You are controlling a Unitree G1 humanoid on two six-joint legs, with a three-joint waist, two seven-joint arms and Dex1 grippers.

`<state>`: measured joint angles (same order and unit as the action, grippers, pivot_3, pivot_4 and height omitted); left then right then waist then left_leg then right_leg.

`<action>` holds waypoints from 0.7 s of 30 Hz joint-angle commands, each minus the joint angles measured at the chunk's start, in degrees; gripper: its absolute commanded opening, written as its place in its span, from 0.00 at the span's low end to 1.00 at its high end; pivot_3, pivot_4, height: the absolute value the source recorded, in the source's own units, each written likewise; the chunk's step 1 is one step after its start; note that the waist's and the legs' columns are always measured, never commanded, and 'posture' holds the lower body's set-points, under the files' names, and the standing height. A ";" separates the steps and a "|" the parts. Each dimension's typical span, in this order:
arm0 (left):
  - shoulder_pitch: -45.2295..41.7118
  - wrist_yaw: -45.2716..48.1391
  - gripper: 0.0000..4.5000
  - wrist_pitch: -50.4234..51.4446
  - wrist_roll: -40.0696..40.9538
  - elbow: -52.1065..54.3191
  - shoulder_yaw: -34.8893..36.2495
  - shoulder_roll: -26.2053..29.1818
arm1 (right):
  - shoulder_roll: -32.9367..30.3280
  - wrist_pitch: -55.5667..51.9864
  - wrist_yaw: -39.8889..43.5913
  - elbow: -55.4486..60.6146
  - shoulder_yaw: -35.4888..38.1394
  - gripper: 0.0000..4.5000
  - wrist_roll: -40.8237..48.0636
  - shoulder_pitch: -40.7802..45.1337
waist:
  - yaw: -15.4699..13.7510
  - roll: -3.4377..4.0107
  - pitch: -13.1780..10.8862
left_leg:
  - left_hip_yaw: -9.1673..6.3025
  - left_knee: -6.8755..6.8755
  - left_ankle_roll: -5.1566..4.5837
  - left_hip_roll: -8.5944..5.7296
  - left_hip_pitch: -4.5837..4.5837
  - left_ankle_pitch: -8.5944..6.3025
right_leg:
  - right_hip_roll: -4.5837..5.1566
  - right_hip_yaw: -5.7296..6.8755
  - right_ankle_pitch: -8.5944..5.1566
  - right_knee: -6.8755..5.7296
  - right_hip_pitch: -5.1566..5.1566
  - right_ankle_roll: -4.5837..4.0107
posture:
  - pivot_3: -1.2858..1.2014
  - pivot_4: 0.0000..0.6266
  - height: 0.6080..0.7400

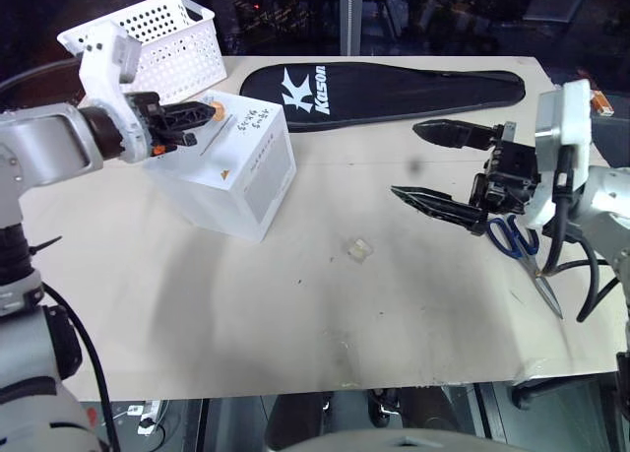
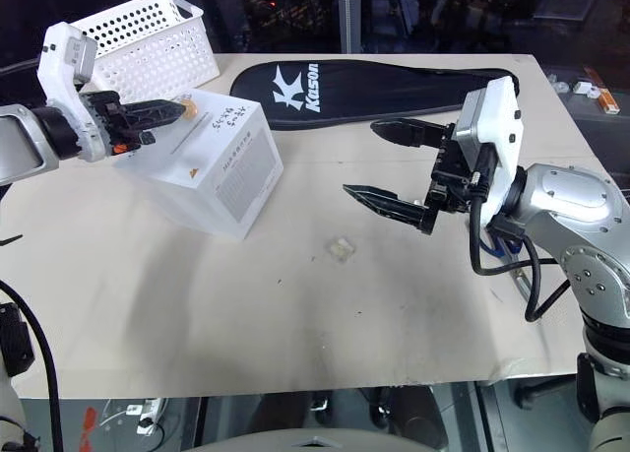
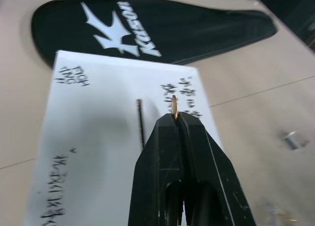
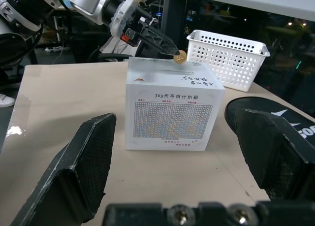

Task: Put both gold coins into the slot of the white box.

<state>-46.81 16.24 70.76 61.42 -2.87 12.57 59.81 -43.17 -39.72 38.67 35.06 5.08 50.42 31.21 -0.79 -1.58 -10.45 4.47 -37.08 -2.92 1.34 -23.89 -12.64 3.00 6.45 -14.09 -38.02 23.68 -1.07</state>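
Note:
The white box (image 1: 236,171) stands at the table's left, with handwriting and a thin dark slot (image 3: 141,122) on its top face. My left gripper (image 3: 174,115) is shut on one gold coin (image 3: 174,108), held on edge at its fingertips. The coin (image 4: 180,57) hangs just above the box's top, a little beside the slot. My right gripper (image 1: 407,161) is open and holds nothing. It hovers above the table at the right, pointing toward the box and well apart from it.
A white perforated basket (image 1: 167,38) stands behind the box at the far left. A black racket bag (image 1: 394,93) lies along the far edge. A small clear square piece (image 1: 360,249) sits mid-table. Blue-handled scissors (image 1: 517,240) lie under my right arm.

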 commanded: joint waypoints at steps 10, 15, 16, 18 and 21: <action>-0.58 3.41 0.00 4.05 -8.50 2.07 -0.63 -0.43 | -0.01 0.88 -0.23 3.64 1.45 0.93 -0.27 -2.88 | 0.11 -0.01 -0.01 | 0.01 -0.02 0.00 0.01 0.04 0.00 | 0.02 -0.01 0.00 -0.05 0.00 0.00 | 0.52 0.24 0.99; 0.49 4.24 0.12 3.10 -10.03 4.53 1.51 -1.51 | -0.15 0.26 -0.52 3.93 1.30 0.94 -0.08 -3.18 | 0.01 -0.01 -0.01 | 0.02 -0.03 0.00 0.01 0.04 0.00 | 0.04 -0.01 0.00 -0.05 -0.01 0.00 | 0.52 0.24 0.99; 0.58 4.29 0.18 2.40 -9.84 4.67 3.23 -2.10 | 0.00 -0.10 -0.84 3.96 1.24 0.94 0.26 -3.10 | -0.01 -0.02 -0.01 | 0.02 -0.03 0.00 0.00 0.04 0.00 | 0.05 -0.02 0.00 -0.05 0.00 0.00 | 0.52 0.24 0.99; 0.75 6.15 0.37 -0.58 -8.51 5.83 7.53 -3.47 | 0.28 -0.50 -1.45 4.03 1.03 0.94 0.42 -3.14 | 0.02 -0.02 -0.01 | 0.02 -0.04 0.00 0.00 0.03 0.00 | 0.05 -0.01 0.01 -0.05 -0.01 -0.01 | 0.52 0.24 0.99; 4.63 11.93 0.47 -3.09 -5.56 10.78 13.09 -3.52 | 1.00 -0.73 -2.22 4.08 0.79 0.94 0.80 -3.53 | 0.16 -0.05 -0.03 | 0.01 -0.04 0.00 0.01 0.01 0.00 | 0.05 0.00 0.03 -0.04 0.00 -0.05 | 0.52 0.24 0.99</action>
<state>-43.09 24.58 70.51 53.85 3.35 21.13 55.04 -42.49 -40.69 37.03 37.44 4.93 50.31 27.73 -0.62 -1.63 -10.48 4.50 -37.12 -2.92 1.35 -23.88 -12.63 3.06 6.44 -13.98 -38.06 23.68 -1.27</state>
